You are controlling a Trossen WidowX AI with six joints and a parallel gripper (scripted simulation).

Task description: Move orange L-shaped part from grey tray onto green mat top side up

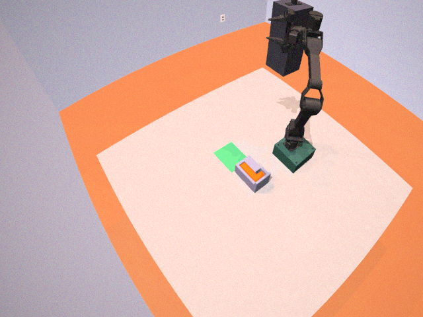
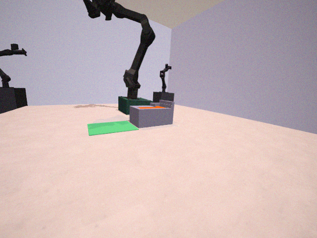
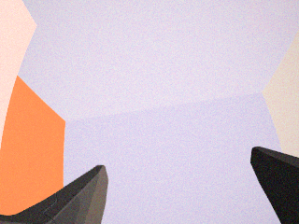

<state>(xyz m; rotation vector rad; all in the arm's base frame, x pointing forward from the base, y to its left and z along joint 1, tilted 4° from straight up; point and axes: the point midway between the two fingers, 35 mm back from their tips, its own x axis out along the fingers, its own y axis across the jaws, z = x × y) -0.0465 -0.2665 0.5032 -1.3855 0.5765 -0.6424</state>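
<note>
The orange L-shaped part lies level in the pocket of the grey tray. Its L-shaped end is at the tray's lower right in the top view, and its plain end is toward the green mat. The mat lies beside the tray with nothing on it. My gripper is open and empty, high above and away from the tray. Its fingers stand wide apart in the wrist view, which shows neither part, tray nor mat. The fingertips are out of frame in the exterior view.
My arm stands on a dark green base close to the tray. A raised grey wall stands at the tray's right end. A tall dark block is behind my arm. Other dark arms on pedestals stand in the background.
</note>
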